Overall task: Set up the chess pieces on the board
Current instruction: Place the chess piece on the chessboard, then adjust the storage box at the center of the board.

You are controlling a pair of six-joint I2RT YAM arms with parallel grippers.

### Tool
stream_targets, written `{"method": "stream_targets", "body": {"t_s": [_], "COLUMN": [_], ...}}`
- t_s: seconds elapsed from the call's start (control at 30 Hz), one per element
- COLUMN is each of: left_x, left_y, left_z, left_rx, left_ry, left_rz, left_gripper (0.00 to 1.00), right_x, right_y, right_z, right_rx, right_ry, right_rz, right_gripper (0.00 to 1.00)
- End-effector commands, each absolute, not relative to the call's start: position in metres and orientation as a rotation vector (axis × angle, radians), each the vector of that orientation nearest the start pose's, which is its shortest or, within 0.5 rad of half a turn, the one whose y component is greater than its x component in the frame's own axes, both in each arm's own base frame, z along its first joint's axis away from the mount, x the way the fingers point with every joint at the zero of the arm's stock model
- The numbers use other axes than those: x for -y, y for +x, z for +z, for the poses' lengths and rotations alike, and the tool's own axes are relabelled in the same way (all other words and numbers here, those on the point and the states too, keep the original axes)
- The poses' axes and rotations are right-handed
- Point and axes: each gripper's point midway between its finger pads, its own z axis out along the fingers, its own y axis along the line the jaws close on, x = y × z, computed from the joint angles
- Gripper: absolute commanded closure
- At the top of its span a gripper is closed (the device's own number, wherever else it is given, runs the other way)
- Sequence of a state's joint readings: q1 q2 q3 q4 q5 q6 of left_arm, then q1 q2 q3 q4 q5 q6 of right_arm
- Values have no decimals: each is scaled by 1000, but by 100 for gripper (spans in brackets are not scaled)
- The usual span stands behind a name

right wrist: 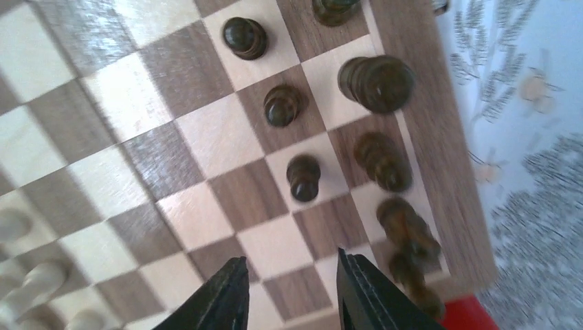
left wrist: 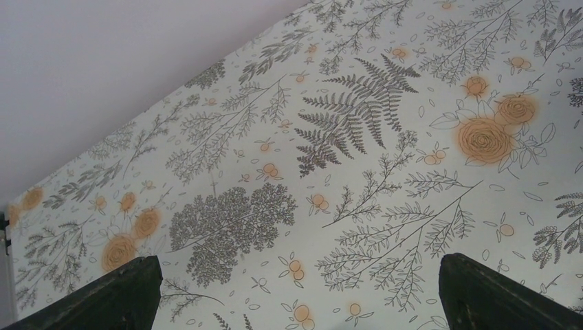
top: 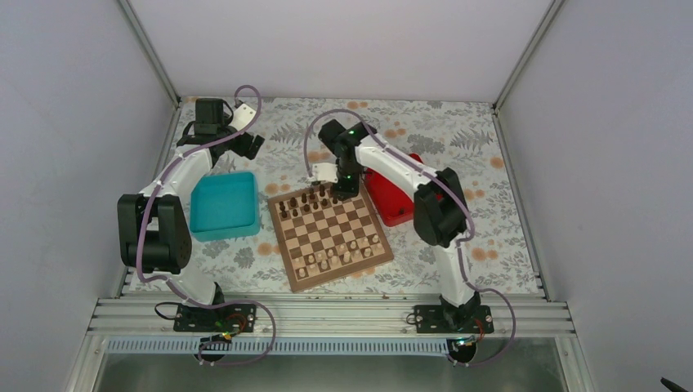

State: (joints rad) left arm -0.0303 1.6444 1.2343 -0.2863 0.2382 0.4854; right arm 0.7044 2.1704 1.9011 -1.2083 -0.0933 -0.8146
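Top view: right gripper [top: 339, 193] low over far edge of board [top: 329, 231], among dark pieces [top: 306, 202]. Left gripper [top: 248, 144] well apart, beyond teal tray [top: 222, 204].
Left wrist: jaws wide apart, empty, above cloth [left wrist: 344, 137] only.
Right wrist: jaws apart, nothing between. Pawn [right wrist: 303, 177] just ahead of tips, not touching. Probably best to travel straight up or down here, clear of crowded edge row, centring on one square.

Pairs white link shells [top: 186, 167] with bulky black joint housings [top: 155, 233], trails a mauve cable [top: 253, 98] in loose loops along each arm down to black bolted base plates [top: 214, 317], glows green at a small light [top: 351, 131] high on the right arm [top: 400, 171], and ends in dark, wedge-shaped fingers [left wrist: 103, 295].
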Motion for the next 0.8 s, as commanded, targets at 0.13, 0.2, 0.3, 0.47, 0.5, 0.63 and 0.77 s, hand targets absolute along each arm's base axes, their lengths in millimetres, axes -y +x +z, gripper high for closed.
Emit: {"method": "stream_targets", "body": {"t_s": [0.13, 0.2, 0.3, 0.47, 0.5, 0.63, 0.77], "left_x": [62, 63, 63, 63, 63, 63, 63], "left_y": [469, 469, 468, 465, 465, 463, 463], "left_z": [197, 199, 203, 211, 212, 218, 220], "left_rx": [-2084, -2080, -2071, -2056, -2053, -2041, -2040], "left_ry": [697, 696, 694, 692, 692, 689, 685], "left_rz": [-57, -60, -59, -54, -51, -53, -53], "left_gripper": [0, 0, 0, 0, 0, 0, 0], "right_x": [-245, -224, -187, -128, -120, -100, -90], "right_y": [336, 356, 391, 430, 436, 457, 469], "right_z": [179, 188, 182, 130, 119, 91, 70], "right_rx": [-2190, -2212, -2278, -2465, -2498, -2568, -2603], "right_ry": [-1863, -1777, -1659, -1579, -1571, -1520, -1493], "right_rz": [35, -23, -113, -170, -172, -171, -168], "right_gripper": [63, 71, 90, 96, 96, 96, 96]}}
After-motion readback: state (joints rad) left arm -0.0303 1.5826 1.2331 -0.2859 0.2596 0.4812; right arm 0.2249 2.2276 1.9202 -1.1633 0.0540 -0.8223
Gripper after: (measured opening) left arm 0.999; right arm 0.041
